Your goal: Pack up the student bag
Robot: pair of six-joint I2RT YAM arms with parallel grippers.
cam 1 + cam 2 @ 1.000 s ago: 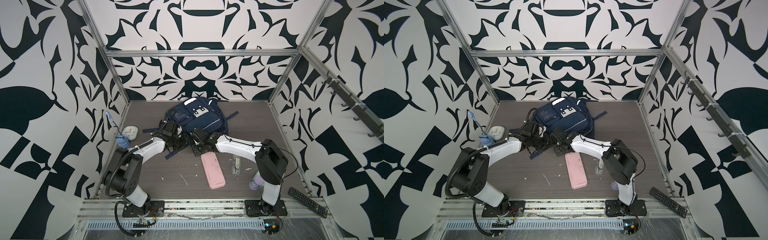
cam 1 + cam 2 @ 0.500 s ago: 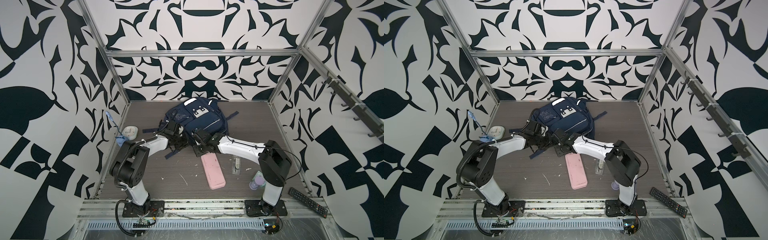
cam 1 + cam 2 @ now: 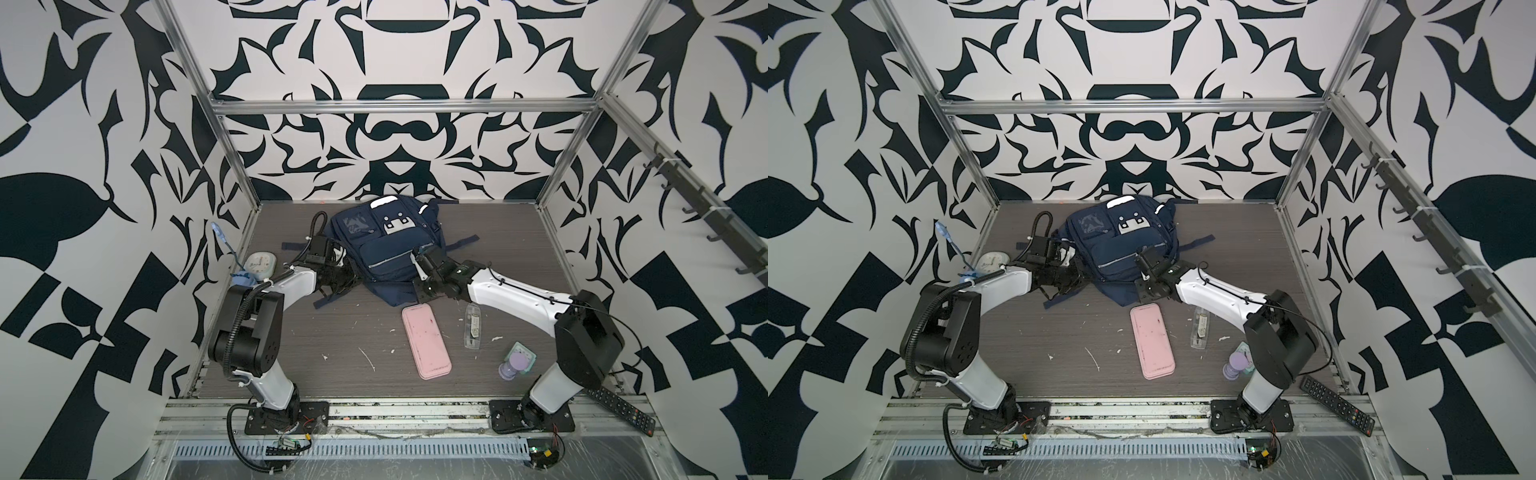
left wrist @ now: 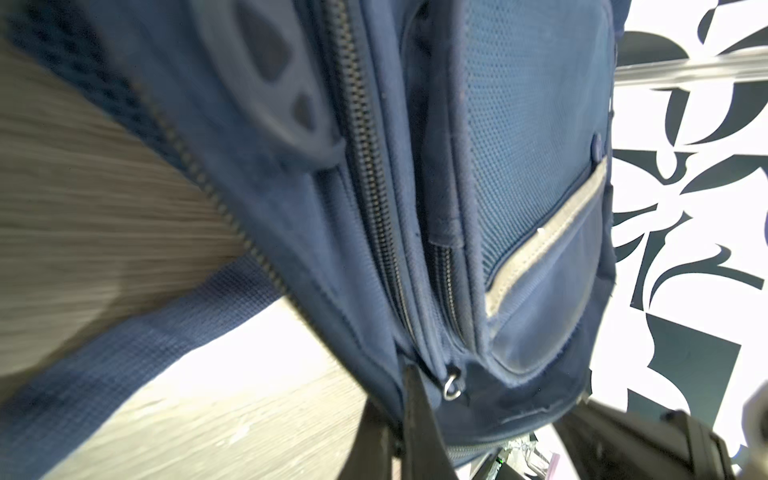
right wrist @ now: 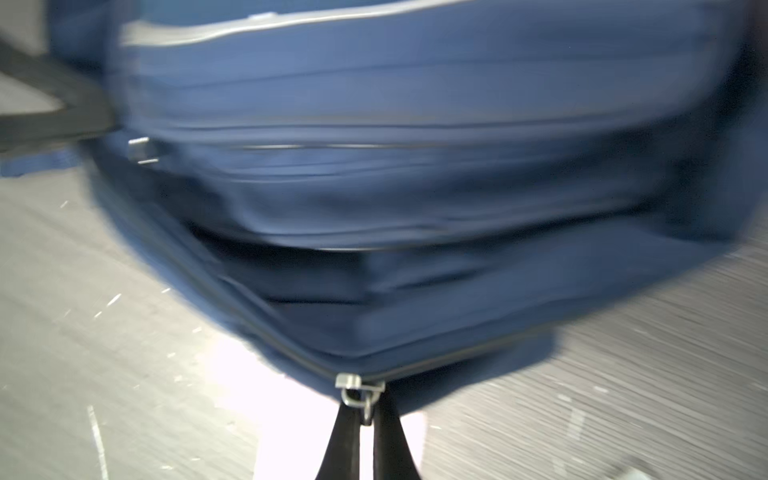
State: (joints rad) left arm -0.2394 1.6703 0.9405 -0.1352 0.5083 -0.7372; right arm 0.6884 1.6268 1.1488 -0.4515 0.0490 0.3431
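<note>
The backpack [image 3: 388, 253] lies flat at the back middle of the surface [image 3: 332, 332]. It is soft, lumpy navy woven fabric with pale reflective strips, metal-toothed zips and a white-grey dotted patch. The left gripper [image 4: 399, 432] is closed tight at its side seam, beside a small metal ring [image 4: 452, 386]. The right gripper [image 5: 365, 440] pinches a silver zipper pull [image 5: 359, 388] at the bag's near edge. A smooth, rounded pink case [image 3: 426, 341] lies nearby on the grey wood-grain.
</note>
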